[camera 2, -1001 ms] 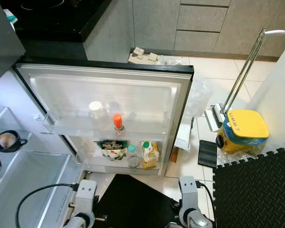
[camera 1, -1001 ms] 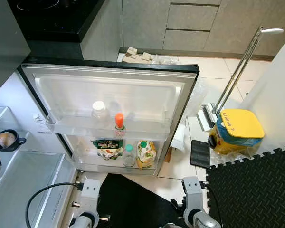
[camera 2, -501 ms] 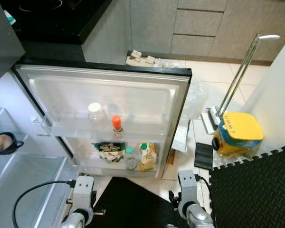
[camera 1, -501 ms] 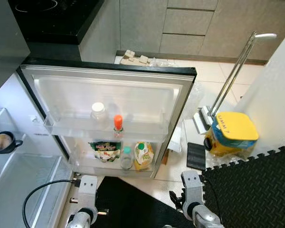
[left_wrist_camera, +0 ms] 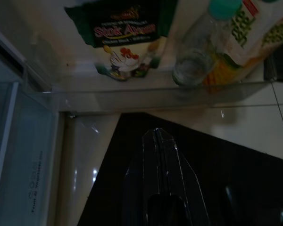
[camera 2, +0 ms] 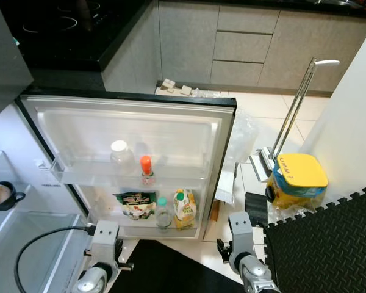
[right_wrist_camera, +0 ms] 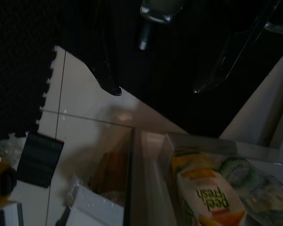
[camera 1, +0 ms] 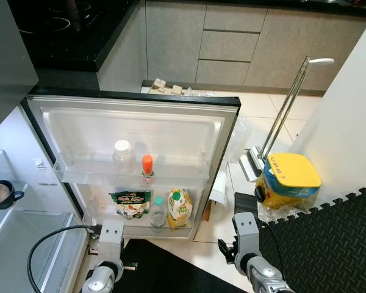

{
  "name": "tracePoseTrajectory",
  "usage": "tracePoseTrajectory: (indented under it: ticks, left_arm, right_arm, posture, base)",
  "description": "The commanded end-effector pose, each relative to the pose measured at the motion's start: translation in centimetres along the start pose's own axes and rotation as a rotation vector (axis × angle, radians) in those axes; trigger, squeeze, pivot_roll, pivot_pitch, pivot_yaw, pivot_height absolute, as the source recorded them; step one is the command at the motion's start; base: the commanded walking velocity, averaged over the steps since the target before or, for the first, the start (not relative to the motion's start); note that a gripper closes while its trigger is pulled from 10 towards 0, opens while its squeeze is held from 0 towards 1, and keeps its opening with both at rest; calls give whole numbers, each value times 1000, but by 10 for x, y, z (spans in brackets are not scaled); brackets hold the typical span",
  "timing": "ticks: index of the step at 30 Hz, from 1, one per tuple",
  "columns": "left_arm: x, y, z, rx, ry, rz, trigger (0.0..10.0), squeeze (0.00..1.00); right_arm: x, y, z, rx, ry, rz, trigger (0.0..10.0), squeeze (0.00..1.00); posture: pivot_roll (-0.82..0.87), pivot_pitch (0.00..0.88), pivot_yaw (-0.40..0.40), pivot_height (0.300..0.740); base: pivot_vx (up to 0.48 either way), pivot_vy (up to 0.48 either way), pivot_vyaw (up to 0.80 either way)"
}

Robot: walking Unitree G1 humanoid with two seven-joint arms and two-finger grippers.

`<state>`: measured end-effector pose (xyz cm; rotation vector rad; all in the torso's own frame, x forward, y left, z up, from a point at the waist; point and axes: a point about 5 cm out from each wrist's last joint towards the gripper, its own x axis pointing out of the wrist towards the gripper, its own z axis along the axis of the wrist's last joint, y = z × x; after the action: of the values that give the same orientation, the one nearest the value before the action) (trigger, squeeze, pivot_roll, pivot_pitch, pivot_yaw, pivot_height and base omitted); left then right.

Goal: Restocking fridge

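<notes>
Two claws: both low before the open fridge door (camera 1: 134, 122), neither carrying anything.
Left claw (left_wrist_camera: 156, 134): clenched, fingers pressed together, empty, pointing at the lower door shelf.
Right claw (right_wrist_camera: 153, 89): released, fingers spread, empty, over the floor by the door's corner.
Upper shelf: jar (camera 1: 122, 152) and orange-capped bottle (camera 1: 147, 168).
Lower shelf: green bag (camera 1: 130, 204), clear bottle (camera 1: 158, 210), juice carton (camera 1: 178, 207), side by side.
Change: the whole view has slid over the last second, so the camera moved; the door's stock sits as before.
Meaning: probably between items, with the next one yet to be fetched.
</notes>
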<state>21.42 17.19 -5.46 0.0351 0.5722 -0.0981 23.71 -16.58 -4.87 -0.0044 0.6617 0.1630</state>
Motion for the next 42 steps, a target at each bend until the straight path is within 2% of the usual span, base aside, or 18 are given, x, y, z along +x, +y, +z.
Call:
tracePoseTrajectory:
  ticks: [1, 7, 28, 42]
  left_arm:
    - [-3, -2, -9, -2, 42, -14, 10000, 0]
    - [-5, -4, -13, 6, 59, -31, 10000, 0]
    - [-6, -3, -15, 8, 66, -37, 10000, 0]
    - [-6, -2, -16, 21, 84, -32, 10000, 0]
  right_arm:
    - [-3, -2, -10, 2, 42, -13, 10000, 0]
    - [-6, -4, -17, 24, 59, -35, 10000, 0]
    - [-7, -3, -20, 28, 66, -35, 10000, 0]
    - [-7, -2, -20, 40, 58, -35, 10000, 0]
  posture:
    - [-118, 3, -25, 740]
    - [-129, 3, -8, 740]
    - [-121, 19, -9, 740]
    - [-125, 31, -1, 740]
  base:
    - [0, 0, 0]
    - [-288, 0, 0]
    - [-405, 0, 0]
    - [0, 0, 0]
